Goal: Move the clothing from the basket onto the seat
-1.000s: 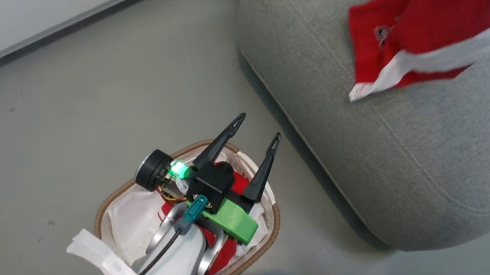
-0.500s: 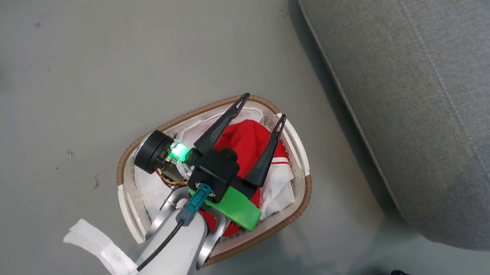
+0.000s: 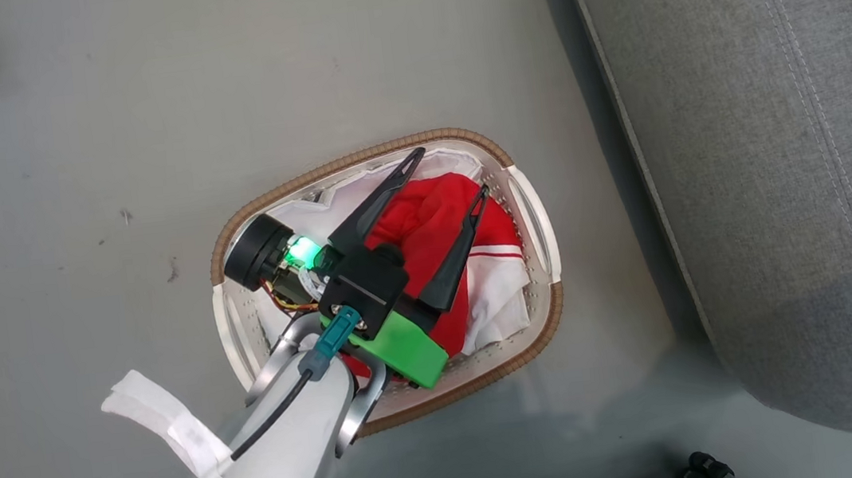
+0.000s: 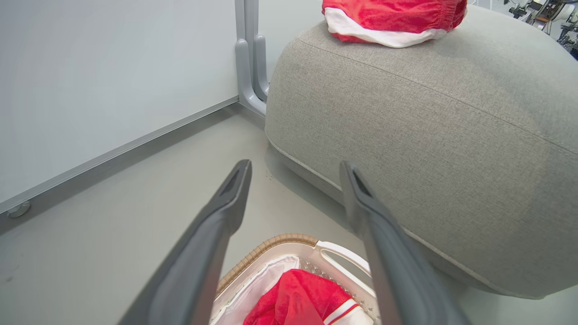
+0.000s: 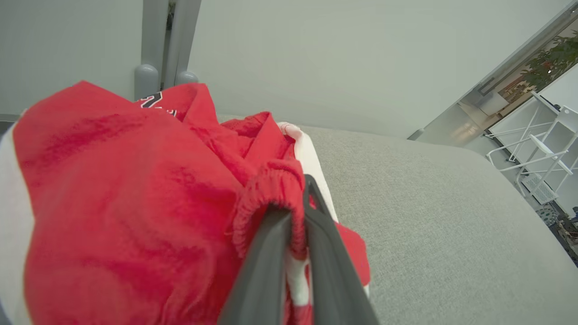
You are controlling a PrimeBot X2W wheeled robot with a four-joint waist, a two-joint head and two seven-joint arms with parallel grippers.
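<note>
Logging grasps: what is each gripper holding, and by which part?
The right gripper pinches a red garment by its gathered elastic edge; left gripper open, empty.

basket [image 3: 353, 159] top: open | seat [image 3: 773, 191]: blocks right | floor [image 3: 72, 231] left: free

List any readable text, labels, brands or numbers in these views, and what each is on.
No text reads in full.
Printed logo on the red garment, right wrist view: black-and-white characters, folded and partly hidden, cannot be read.
Nothing else in the three views carries visible lettering.
</note>
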